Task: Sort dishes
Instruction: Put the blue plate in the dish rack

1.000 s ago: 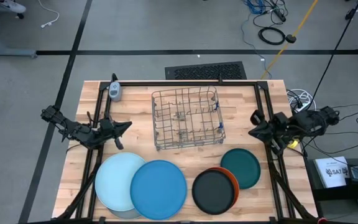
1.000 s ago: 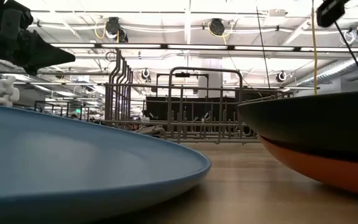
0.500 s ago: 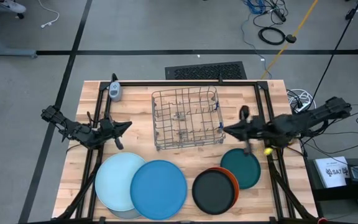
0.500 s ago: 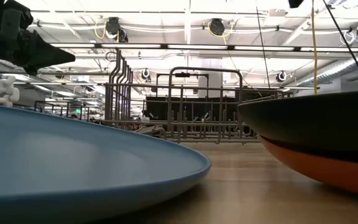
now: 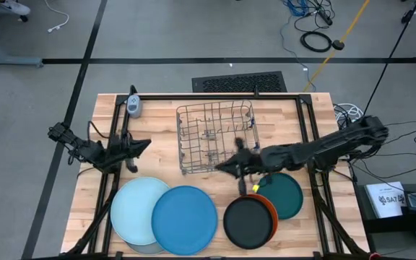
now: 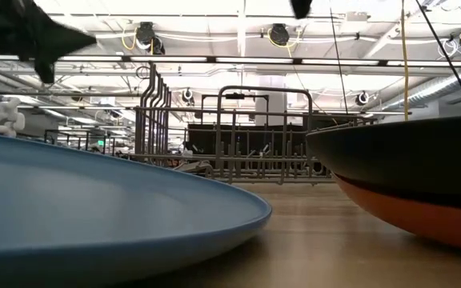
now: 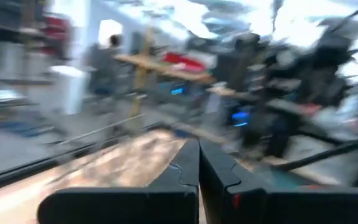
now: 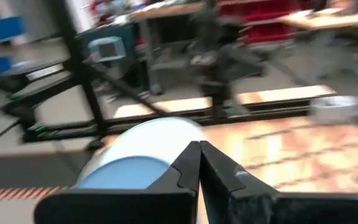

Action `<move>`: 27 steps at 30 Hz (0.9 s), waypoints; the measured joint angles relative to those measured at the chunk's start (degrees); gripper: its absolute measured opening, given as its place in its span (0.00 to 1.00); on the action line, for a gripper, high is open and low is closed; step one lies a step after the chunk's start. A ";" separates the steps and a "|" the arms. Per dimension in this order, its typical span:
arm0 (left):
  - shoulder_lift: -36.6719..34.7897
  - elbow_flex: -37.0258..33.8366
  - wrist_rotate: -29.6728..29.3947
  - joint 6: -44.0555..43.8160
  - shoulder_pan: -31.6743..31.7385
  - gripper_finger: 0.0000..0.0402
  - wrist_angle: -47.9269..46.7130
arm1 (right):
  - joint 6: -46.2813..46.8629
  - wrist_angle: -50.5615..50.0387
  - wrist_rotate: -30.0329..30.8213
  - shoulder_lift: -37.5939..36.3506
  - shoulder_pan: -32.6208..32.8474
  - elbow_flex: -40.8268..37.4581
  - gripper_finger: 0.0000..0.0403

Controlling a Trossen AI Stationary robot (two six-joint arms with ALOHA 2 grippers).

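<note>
The dishes lie along the near edge of the table. A pale blue plate [image 5: 130, 208] sits partly under a mid-blue plate [image 5: 184, 220]. A black plate [image 5: 247, 222] rests on an orange plate [image 5: 271, 209], and beside them lies a dark teal plate [image 5: 284, 193]. My right gripper [image 5: 221, 167] is shut and holds nothing. It reaches across the table, by the near right corner of the wire rack [image 5: 215, 137], above the wood beyond the black plate. My left gripper [image 5: 147, 144] is shut and holds nothing, near the left edge beyond the pale blue plate.
A small grey device [image 5: 133, 105] lies at the far left corner. Black frame rails [image 5: 305, 115] run along the table's sides and far edge. Bare wood [image 5: 157, 130] shows between the rack and my left gripper.
My right arm has swung out from the table's right edge toward the left. It passed over the dark teal plate and ended by the rack's near side, fingers shut throughout. My left gripper has risen a little and tipped upward in place.
</note>
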 joint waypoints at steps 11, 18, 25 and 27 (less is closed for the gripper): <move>0.13 0.00 30.00 -4.40 0.00 0.00 3.78 | -9.18 3.97 -9.20 20.49 0.44 15.09 0.01; 1.85 0.00 34.33 -9.44 0.01 0.00 4.02 | -6.11 -2.46 -11.53 28.49 -0.43 23.82 0.01; 5.11 0.00 34.27 -7.27 0.00 0.00 4.34 | -3.57 -16.98 -11.09 32.87 0.00 32.86 0.19; 6.05 0.00 34.27 -5.55 0.00 0.00 4.18 | -1.09 -22.97 -11.06 33.84 0.03 34.88 0.30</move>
